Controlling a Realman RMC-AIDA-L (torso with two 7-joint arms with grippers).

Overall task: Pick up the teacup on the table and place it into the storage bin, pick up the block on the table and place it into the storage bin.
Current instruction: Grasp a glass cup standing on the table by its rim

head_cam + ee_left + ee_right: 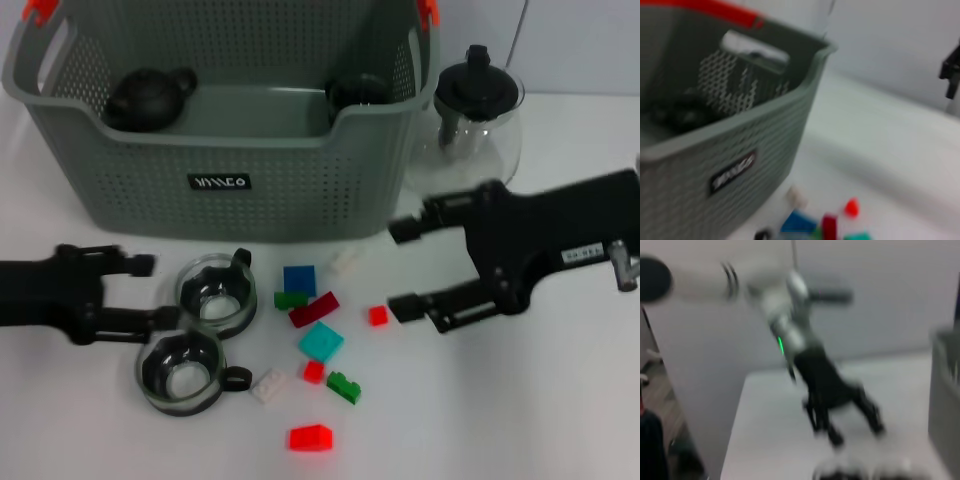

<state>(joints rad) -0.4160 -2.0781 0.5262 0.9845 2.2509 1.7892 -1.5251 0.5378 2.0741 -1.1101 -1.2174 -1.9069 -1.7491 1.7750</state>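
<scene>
A glass teapot (478, 120) with a black lid stood at two o'clock on the white worktop (520, 420), just beside the storage bin (225, 150). The bin, grey-green and perforated with orange clips and a small black label, sat at twelve o'clock; a dark teapot (150, 97) and another dark item (357, 92) lay inside it. In front of it two glass teacups (215, 292) (183, 371) with black handles stood near seven o'clock, touching or nearly so. Loose blocks were scattered at six o'clock: a blue one (299, 280), a teal one (321, 341), a red one (310, 437), others between. The left claw (150, 292) sat spread at nine o'clock, its lower finger touching or just beside the nearer teacup, holding nothing. The right claw (400, 268) hovered spread wide at three o'clock, empty, beside a small red block (377, 315).
</scene>
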